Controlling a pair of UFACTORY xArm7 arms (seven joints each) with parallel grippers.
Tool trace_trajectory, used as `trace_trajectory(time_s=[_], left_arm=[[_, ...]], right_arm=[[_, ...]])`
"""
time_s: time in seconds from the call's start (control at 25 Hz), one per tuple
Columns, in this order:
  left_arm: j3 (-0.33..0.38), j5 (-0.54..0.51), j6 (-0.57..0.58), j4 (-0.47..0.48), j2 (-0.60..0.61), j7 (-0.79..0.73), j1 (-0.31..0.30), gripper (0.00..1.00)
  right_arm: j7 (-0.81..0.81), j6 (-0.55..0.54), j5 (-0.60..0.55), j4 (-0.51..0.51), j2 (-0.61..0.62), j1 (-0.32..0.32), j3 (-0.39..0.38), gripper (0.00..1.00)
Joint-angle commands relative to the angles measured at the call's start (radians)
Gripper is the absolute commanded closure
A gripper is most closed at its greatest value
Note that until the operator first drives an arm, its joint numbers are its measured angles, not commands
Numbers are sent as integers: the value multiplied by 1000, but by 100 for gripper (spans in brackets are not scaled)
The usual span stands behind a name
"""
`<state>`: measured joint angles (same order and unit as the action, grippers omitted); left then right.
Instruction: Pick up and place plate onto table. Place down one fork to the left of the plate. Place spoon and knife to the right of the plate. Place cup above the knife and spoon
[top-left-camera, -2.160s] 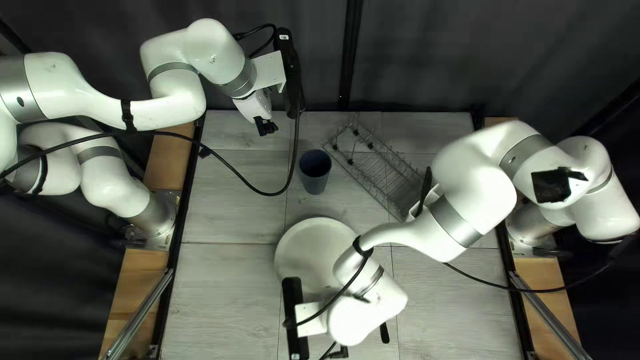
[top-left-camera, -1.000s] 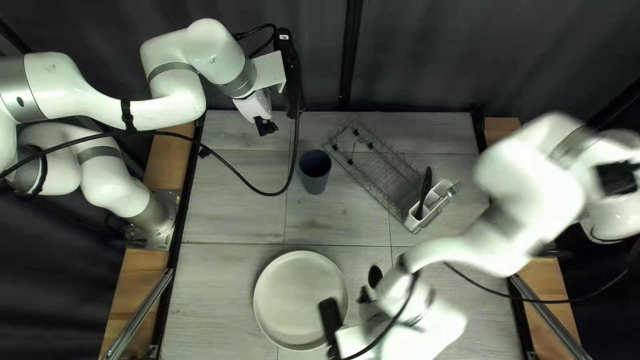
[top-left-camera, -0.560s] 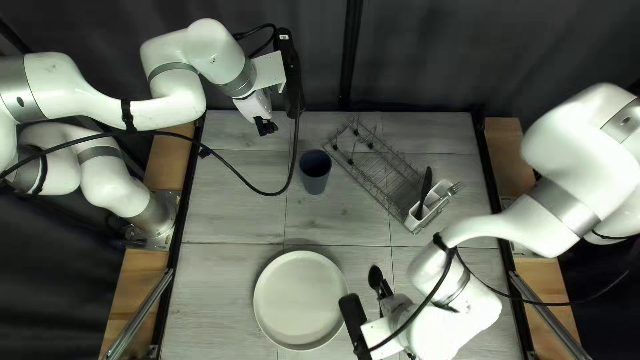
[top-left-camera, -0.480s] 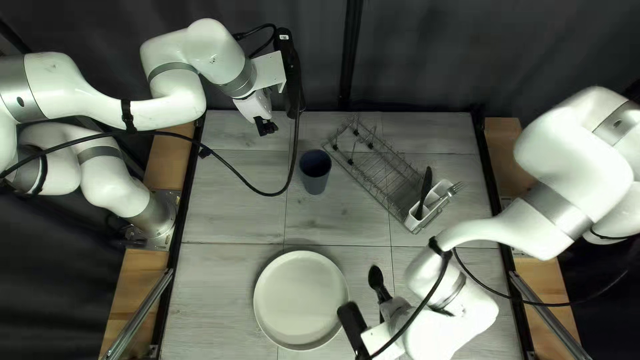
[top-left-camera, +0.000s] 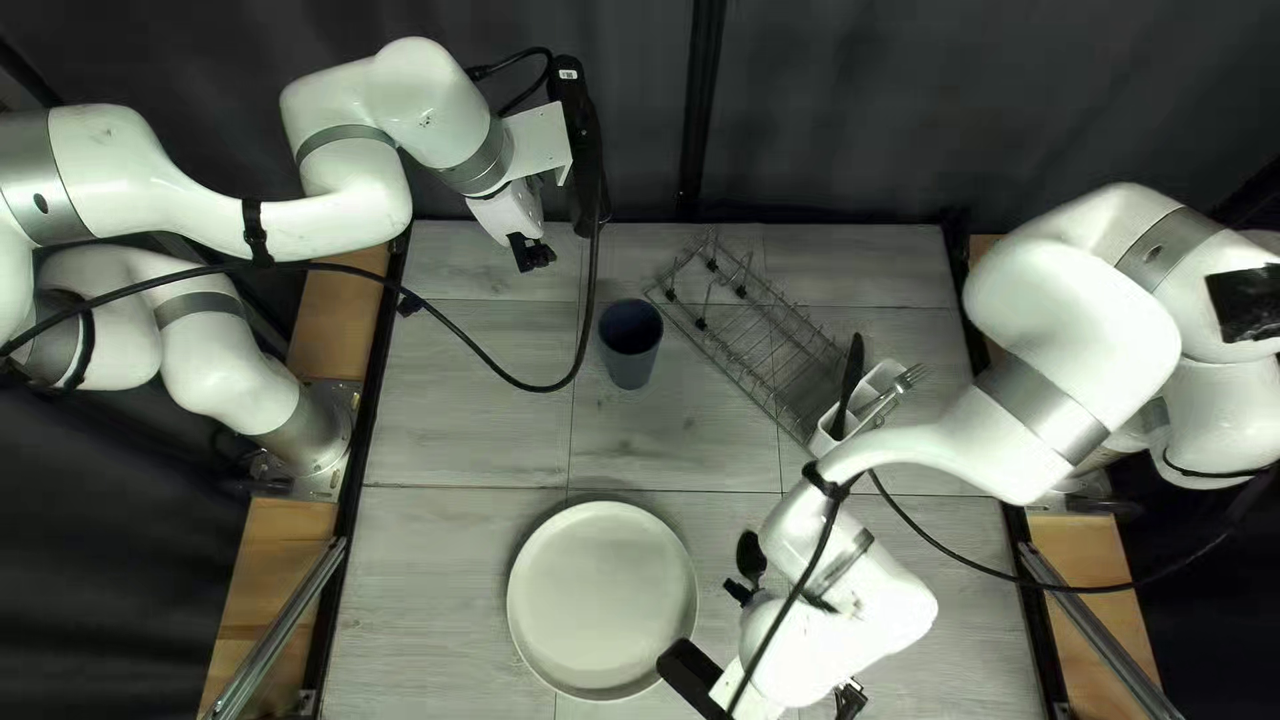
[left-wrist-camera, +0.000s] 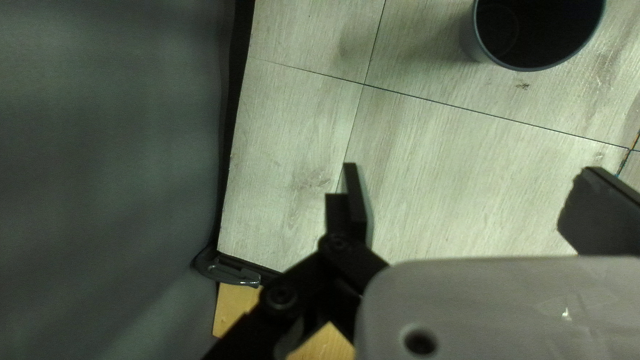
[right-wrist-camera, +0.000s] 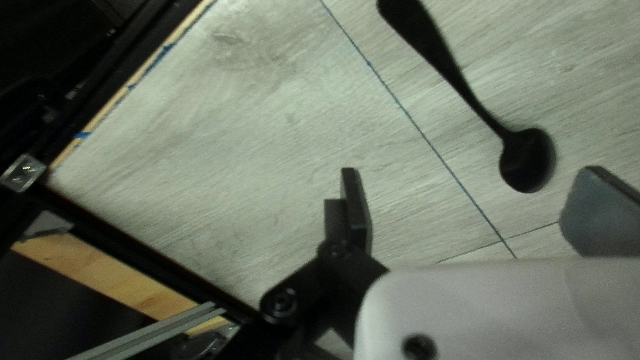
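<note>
My left gripper is raised near the table's far edge. In the left wrist view, that gripper is open and empty, with the blue-grey cup beyond it. Right of the plate, my right gripper mostly hides under its arm. The right wrist view has this gripper open above the table, the black spoon lying ahead, its bowl nearer one finger. In the top left view the spoon is partly covered. A black knife and silver fork stand in the rack's holder.
A wire dish rack with a white cutlery holder stands right of the cup, partly behind my right arm. A black cable from my left arm loops over the table left of the cup. Dark frame edges border the table.
The plate has shifted toward the near edge and is uncovered. My right arm swung off it to the right, then came back slightly left. The left arm is unmoved.
</note>
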<state>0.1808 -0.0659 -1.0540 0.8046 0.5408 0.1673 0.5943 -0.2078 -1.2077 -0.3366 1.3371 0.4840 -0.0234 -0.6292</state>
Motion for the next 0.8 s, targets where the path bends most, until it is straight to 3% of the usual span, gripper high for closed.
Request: trace_trajectory(time_s=[0.04, 0.2, 0.4, 0.68, 0.8], left_arm=[[0, 0, 0, 0, 0, 0, 0, 0], [0, 0, 0, 0, 0, 0, 0, 0], [0, 0, 0, 0, 0, 0, 0, 0], [0, 0, 0, 0, 0, 0, 0, 0], [0, 0, 0, 0, 0, 0, 0, 0]], right_arm=[[-133, 113, -67, -128, -70, 44, -18, 0], [-173, 176, -103, -173, -73, 50, -18, 0], [-300, 260, -109, -216, -56, 111, -18, 0], [-302, 264, -98, -217, -61, 122, -16, 0], [-291, 321, -121, -301, -94, 136, -10, 0]])
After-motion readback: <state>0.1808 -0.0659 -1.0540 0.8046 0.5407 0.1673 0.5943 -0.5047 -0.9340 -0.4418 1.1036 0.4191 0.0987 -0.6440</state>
